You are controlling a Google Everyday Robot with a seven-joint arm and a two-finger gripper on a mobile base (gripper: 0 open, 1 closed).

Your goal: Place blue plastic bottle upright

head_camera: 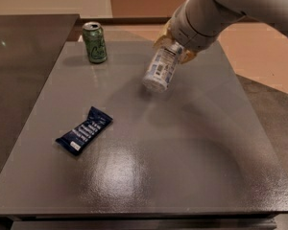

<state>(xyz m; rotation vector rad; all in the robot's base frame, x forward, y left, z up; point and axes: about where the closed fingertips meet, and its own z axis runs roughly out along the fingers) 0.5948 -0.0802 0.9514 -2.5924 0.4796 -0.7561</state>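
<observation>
The blue plastic bottle (161, 67), clear with a white-blue label, hangs tilted in the air above the grey table (192, 143), its bottom end pointing down toward me and to the left. Its cap end is hidden inside my gripper (174, 46), which is shut on the bottle's upper part at the table's far middle. My arm comes in from the top right and covers most of the gripper.
A green drink can (95, 42) stands upright at the table's far left. A flat dark blue snack wrapper (84, 130) lies left of centre. A dark counter (19, 56) adjoins the table on the left. Floor lies beyond the right edge.
</observation>
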